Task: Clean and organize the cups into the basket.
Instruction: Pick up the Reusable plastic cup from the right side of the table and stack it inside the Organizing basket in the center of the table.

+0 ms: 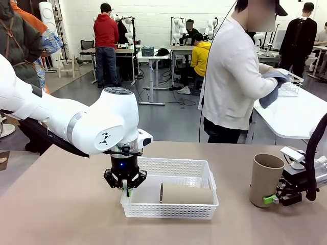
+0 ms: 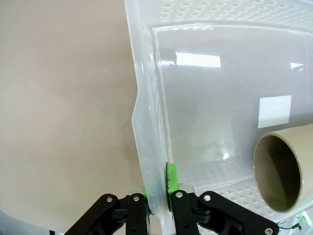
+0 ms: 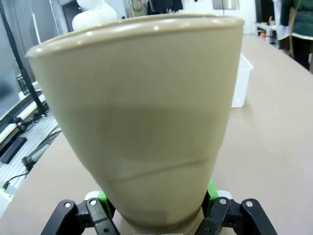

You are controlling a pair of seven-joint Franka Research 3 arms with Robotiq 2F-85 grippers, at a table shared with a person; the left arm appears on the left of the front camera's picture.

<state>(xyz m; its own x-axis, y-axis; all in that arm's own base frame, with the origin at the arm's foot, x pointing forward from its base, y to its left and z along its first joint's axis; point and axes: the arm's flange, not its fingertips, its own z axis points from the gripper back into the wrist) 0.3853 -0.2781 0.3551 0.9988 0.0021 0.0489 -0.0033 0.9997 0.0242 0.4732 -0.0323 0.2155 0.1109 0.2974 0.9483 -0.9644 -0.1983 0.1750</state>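
— Where is the basket point(image 1: 168, 210) sitting?

— Mid-bench point(image 1: 61, 204), long side towards the robot. The left gripper point(image 1: 125, 191) comes straight down onto its left end wall.

— Has it hold of the wall?

— Yes. In the left wrist view the left gripper point(image 2: 159, 188) is pinched shut on the basket point(image 2: 146, 98), one green pad outside the lattice wall and one inside, right at the rim.

— And the cups?

— One tan cup, the lying cup point(image 1: 186, 194), is on its side on the basket floor, towards the right end, well apart from the left gripper. From the wrist its open mouth point(image 2: 279, 166) faces the camera, just below the white label.

— The other?

— The upright cup point(image 1: 264, 178) stands mouth-up on the bench, right of the basket and not touching it. The right gripper point(image 1: 271, 199) reaches in low from the right edge.

— Open or closed?

— Closed on the cup. In the right wrist view the upright cup point(image 3: 142, 122) sits between the fingers of the right gripper point(image 3: 156, 210), green pads pressed to either side of its narrow base.
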